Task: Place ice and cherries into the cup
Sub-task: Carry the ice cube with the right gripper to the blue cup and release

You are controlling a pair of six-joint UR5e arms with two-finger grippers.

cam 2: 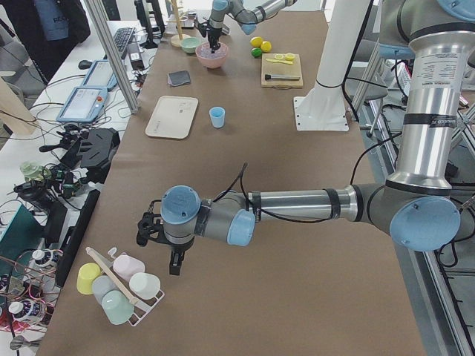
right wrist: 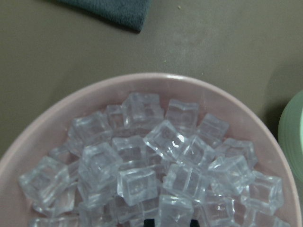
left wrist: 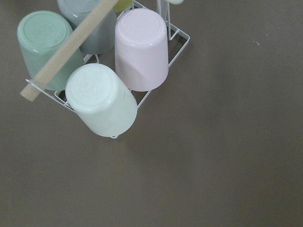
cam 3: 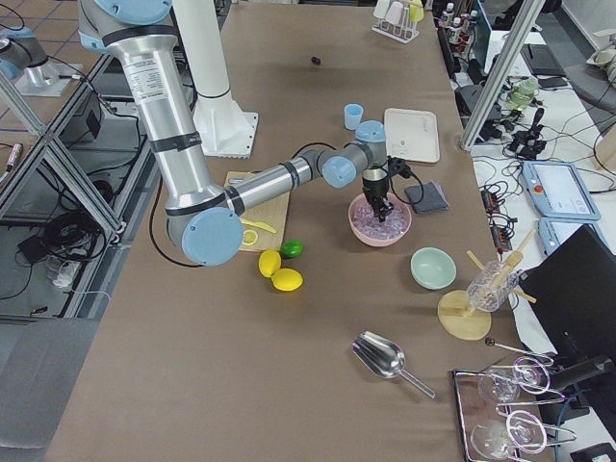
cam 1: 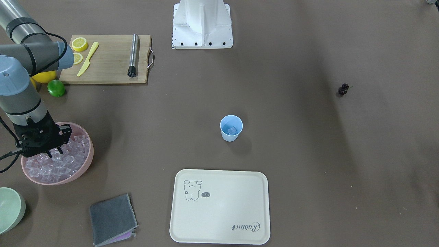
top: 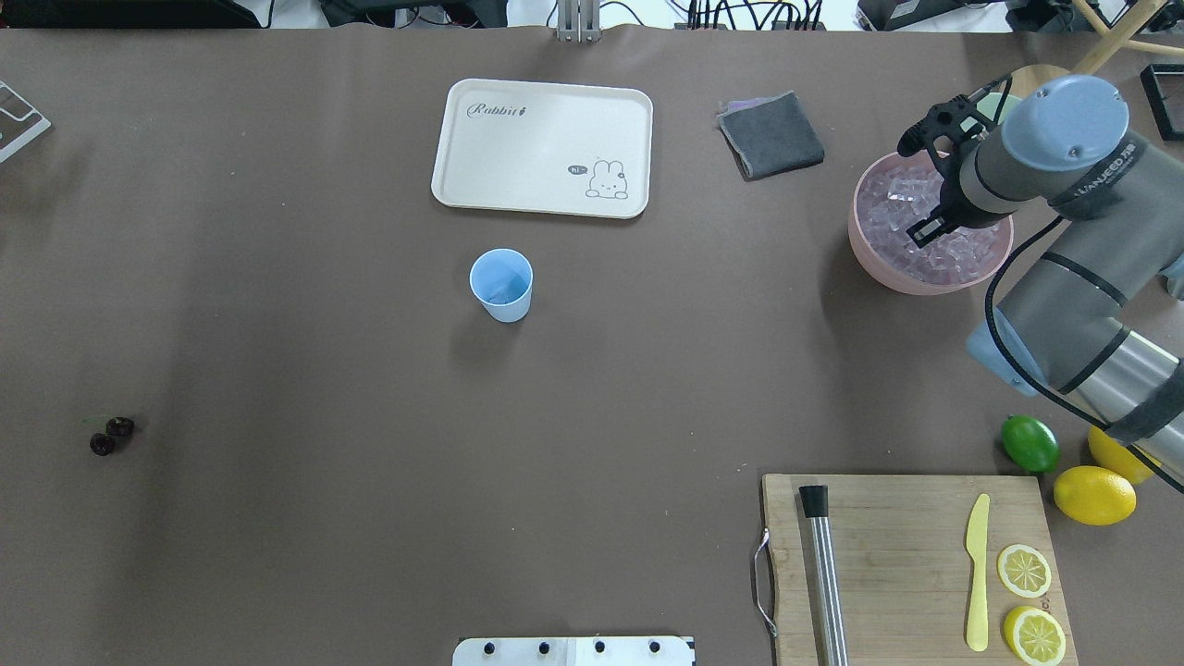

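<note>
The ice heaps a pink bowl at the robot's right end of the brown-covered table. One cube lies in the light blue cup, upright mid-table near a cream tray. The cherries lie well apart, toward the left end. The right gripper hangs over the bowl, jaws closed on an ice cube. The left gripper hovers beside a rack of upturned cups; whether its jaws are parted I cannot tell. A tablet sits on the side bench
</note>
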